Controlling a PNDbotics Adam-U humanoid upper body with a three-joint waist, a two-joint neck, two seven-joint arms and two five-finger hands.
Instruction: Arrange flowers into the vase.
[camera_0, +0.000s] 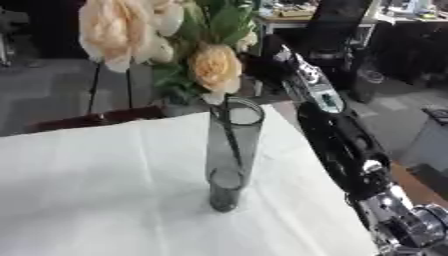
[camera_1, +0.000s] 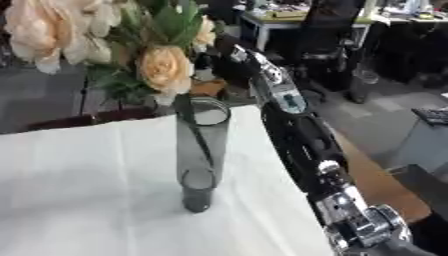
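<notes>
A tall grey glass vase (camera_0: 233, 155) stands upright on the white tablecloth (camera_0: 87, 190), a little right of the middle. A bunch of peach roses (camera_0: 214, 67) with green leaves hangs over its mouth, and a dark stem (camera_0: 229, 131) runs down inside the glass. One large pale bloom (camera_0: 118, 27) sits at the upper left. My right arm (camera_0: 337, 135) reaches from the lower right corner up to behind the bunch. My right hand (camera_1: 220, 56) is a dark shape partly hidden by leaves and blooms. My left hand shows in neither view.
The table's brown right edge (camera_0: 422, 192) runs close beside my right arm. A dark chair back (camera_0: 92, 120) stands just beyond the far edge. Desks and a black office chair (camera_0: 337, 25) fill the background.
</notes>
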